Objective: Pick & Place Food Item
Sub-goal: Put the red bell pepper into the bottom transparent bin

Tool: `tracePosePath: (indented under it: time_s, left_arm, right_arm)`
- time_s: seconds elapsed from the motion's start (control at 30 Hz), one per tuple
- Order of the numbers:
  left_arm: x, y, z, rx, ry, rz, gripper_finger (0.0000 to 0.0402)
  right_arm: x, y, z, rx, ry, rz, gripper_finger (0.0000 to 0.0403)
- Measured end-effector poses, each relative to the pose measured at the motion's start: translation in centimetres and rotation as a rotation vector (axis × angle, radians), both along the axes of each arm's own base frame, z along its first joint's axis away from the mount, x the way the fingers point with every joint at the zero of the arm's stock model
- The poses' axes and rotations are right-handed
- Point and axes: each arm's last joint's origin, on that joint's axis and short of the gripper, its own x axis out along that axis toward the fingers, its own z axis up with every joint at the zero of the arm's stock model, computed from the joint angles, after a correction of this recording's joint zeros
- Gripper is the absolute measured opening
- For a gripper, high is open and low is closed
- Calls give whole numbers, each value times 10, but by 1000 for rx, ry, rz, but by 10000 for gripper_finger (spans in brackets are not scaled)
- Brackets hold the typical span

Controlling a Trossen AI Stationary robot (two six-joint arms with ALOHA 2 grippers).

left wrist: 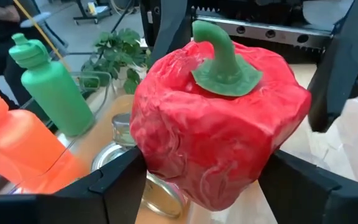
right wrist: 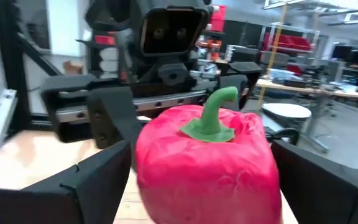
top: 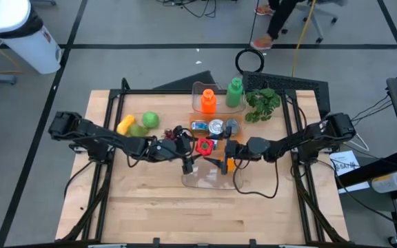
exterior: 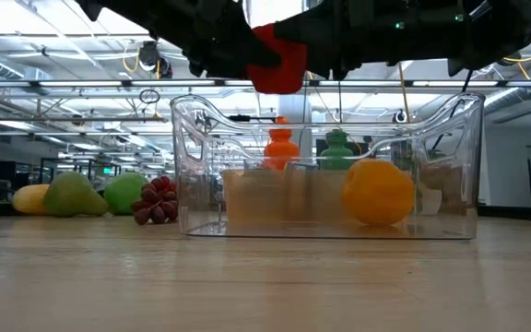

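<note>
A red pepper (top: 203,145) with a green stem hangs in the air over the middle of the table, above the far rim of a clear plastic bin (exterior: 201,138). My left gripper (left wrist: 204,186) comes from the table's left and is shut on it. From the table's right comes my right gripper (right wrist: 204,180), which is open. Its fingers (right wrist: 98,174) stand on either side of the same pepper (right wrist: 204,155), facing my left gripper. An orange fruit (exterior: 377,192) lies on the floor of the bin. My left gripper pinches the pepper's lower sides (left wrist: 151,155) between its two fingers (left wrist: 114,180). The fingers come nearly level from the table's left, slanting a little down. The pepper sits stem up, lifted clear above the bin.
An orange bottle (top: 208,101) and a green bottle (top: 234,93) stand in a clear tray at the back, with a leafy plant (top: 262,103) to their right. Cans (top: 216,126) lie behind the pepper. Yellow and green fruit (top: 138,125) and grapes (exterior: 157,201) lie at the left.
</note>
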Motion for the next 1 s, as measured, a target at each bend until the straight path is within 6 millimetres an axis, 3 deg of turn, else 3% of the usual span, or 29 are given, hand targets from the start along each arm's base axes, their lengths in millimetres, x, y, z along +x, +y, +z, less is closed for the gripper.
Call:
tracePosePath:
  time_s: [0.1, 0.3, 0.5, 0.63, 0.8, 1.0]
  left_arm:
    - [1, 0, -1, -2, -6, 2, 286]
    - [2, 0, -1, -20, -11, -9, 277]
    - [-6, -3, 4, -26, 31, -50, 318]
    - [-23, -3, 23, -41, 31, -75, 346]
    - [-40, 0, 46, -55, -30, -72, 366]
    - [-40, 2, 48, -50, -46, -68, 369]
  right_arm:
    - [0, -1, -3, -21, 32, -56, 345]
    - [0, -2, -8, 0, 79, -98, 267]
    - [-7, 10, 1, 4, 82, -50, 267]
    - [-17, 17, 2, 68, 187, 6, 267]
    - [-24, 25, -15, 169, 374, 75, 267]
    - [-18, 33, -36, 174, 440, 84, 267]
